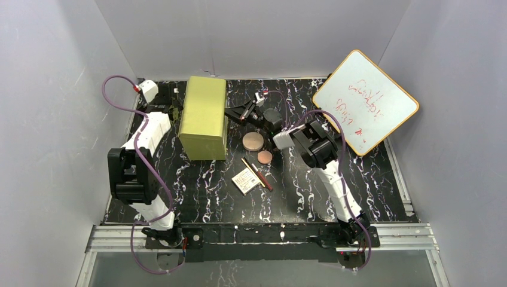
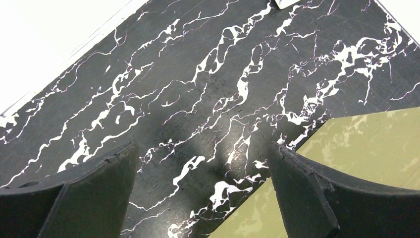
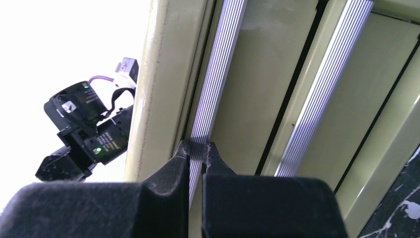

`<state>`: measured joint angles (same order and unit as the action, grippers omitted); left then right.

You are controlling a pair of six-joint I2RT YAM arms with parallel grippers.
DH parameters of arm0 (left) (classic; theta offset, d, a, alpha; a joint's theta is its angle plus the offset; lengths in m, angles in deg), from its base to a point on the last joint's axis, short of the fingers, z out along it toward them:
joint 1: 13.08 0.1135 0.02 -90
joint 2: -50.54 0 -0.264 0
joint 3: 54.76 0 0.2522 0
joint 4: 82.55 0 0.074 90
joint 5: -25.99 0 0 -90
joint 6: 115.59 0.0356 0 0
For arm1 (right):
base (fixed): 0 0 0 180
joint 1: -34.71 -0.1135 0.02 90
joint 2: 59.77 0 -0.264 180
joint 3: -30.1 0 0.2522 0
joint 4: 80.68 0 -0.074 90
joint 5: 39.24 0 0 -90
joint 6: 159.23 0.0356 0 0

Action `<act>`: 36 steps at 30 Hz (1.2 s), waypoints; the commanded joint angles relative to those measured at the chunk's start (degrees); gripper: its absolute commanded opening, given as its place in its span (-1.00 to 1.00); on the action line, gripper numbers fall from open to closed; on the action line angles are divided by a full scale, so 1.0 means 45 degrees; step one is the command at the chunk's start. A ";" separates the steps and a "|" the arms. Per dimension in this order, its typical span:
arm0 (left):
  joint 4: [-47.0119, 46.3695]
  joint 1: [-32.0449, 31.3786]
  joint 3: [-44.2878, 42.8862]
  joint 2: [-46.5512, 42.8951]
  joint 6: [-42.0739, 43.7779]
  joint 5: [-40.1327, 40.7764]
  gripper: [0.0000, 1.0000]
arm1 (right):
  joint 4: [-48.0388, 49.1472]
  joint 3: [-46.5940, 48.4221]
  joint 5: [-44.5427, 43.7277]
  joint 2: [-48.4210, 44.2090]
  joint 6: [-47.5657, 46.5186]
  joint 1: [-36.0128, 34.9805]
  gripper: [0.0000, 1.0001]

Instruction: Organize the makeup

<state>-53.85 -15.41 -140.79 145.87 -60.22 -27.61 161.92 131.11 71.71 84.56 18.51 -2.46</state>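
Makeup step: I judge I am opening a drawer so the items have somewhere to go; none is stowed yet.
Right claw: almost fully closed, pinching the ribbed handle of one drawer on the olive-green drawer box.
Left claw: spread wide and holding nothing, hanging over bare counter just beside the box, toward the far-left corner.
Makeup: loose at mid-counter, right of the box: larger disc, smaller disc, gold pencil, dark red pencil, printed palette.
Whiteboard: at the far-right corner, well apart.
Next move: open my right claw to let go of the handle, then close it again. The box may slide along, so my left claw could brace it. The larger disc lies near the drawer's path.
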 commanded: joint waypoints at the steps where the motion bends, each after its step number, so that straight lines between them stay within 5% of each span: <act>1: 0.2139 -0.1122 -0.0105 0.0074 0.1000 -0.1477 0.99 | -0.0651 0.0129 -0.0378 -0.1536 -0.2259 -0.0101 -0.97; 23: 0.2853 -0.1123 -0.2594 -0.0540 0.1786 -0.0229 0.99 | -0.0904 -0.1153 0.1997 -0.1760 -0.3338 0.1219 -0.97; 24: 0.2820 -0.1121 -0.2695 -0.0711 0.1821 -0.0056 0.99 | -0.0956 -0.1056 0.2121 -0.1703 -0.3328 0.1212 -0.94; 29: 0.2514 -0.1123 -0.2886 -0.1472 0.2416 -0.0376 0.99 | -0.0974 -0.0733 0.2442 -0.1490 -0.3293 0.1211 -0.12; 36: 0.1595 -0.1114 -0.2020 -0.2491 0.2475 -0.3683 0.99 | -0.1052 -0.0535 0.2586 -0.1330 -0.3246 0.1211 0.03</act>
<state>-43.93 -20.39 -151.46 139.01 -49.84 -35.59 155.36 126.54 82.00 79.12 4.48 2.83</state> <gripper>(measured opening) 0.994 0.513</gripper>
